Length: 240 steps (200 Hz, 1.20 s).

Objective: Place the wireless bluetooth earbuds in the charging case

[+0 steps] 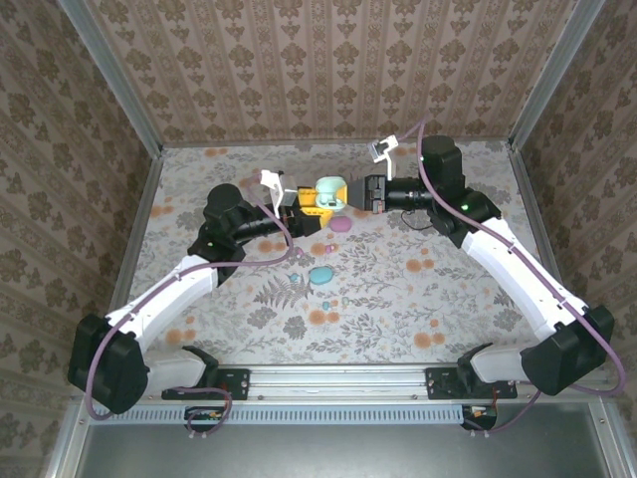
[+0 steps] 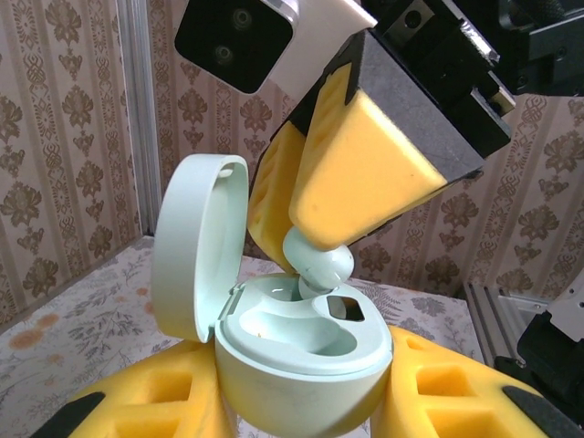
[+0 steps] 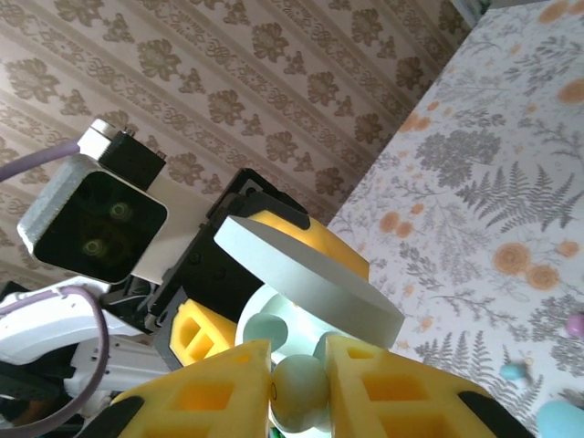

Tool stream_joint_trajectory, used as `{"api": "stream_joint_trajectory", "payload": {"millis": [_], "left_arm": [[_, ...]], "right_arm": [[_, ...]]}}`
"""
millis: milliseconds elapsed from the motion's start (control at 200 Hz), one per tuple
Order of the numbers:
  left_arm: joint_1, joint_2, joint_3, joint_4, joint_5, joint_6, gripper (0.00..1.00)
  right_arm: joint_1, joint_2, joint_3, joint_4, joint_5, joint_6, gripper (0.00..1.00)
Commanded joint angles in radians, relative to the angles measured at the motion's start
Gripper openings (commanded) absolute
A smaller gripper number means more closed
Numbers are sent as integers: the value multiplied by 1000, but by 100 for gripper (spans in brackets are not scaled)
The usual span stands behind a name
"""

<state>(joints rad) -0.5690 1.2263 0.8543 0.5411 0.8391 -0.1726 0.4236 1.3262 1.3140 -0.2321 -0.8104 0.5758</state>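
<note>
1. The left gripper [image 2: 301, 406] sits closest to the left wrist camera. Its yellow fingers [image 2: 137, 401] are pressed onto either side of the base of the mint charging case [image 2: 301, 356] and hold it upright (seen from above, it is clear of the table [image 1: 398, 299]).
2. The lid [image 2: 196, 246] stands open from the left side of the mint charging case, hinged back, so both wells are bare.
3. A mint earbud [image 2: 319, 265] hangs over the case's right-hand well with its lower end at the well's mouth. Whether it is seated I cannot tell.
4. The right gripper [image 2: 297, 246] comes down from above and to the right of the case, its yellow fingers [image 2: 365, 173] pinching that earbud. In its own wrist view the right gripper [image 3: 301, 388] has the bud [image 3: 299, 392] squeezed between both pads, just in front of the case's open lid [image 3: 310, 283].
5. In the top view the two grippers meet at the case [image 1: 329, 189], with the left gripper [image 1: 311, 206] to its left and the right gripper [image 1: 353, 194] to its right.
6. On the table on the arm-base side of the case lie a blue case [image 1: 320, 274], a pinkish bud [image 1: 328, 246] and, nearest the mint case, a pink case [image 1: 341, 224].
7. A bluish bud [image 3: 514, 371] lies on the table near the blue case [image 3: 558, 422].
</note>
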Motion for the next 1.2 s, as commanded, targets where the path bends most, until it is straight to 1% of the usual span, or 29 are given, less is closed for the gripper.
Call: {"api": "stream_joint_trajectory", "payload": {"millis": [0,85,355,670,765,1195], "left_arm": [[-3,2,34,29,15,-12,29],[-5,4,33,30,15,-15,28],[-6,3,32,26,16,-12,28],[-11,8,38,5,17,2,28],[-12,8,38,-2,16,8,28],[-17,10,42,-10,14,13,28]], "right_arm": [[5,-31,35,-91,57,-69,26],[5,-33,38,-94,67,-71,30],[5,-35,52,-94,89,-68,34],[6,-43,55,-77,95,-35,34],[8,-44,61,-74,92,-26,33],[20,-24,85,-90,93,-26,31]]}}
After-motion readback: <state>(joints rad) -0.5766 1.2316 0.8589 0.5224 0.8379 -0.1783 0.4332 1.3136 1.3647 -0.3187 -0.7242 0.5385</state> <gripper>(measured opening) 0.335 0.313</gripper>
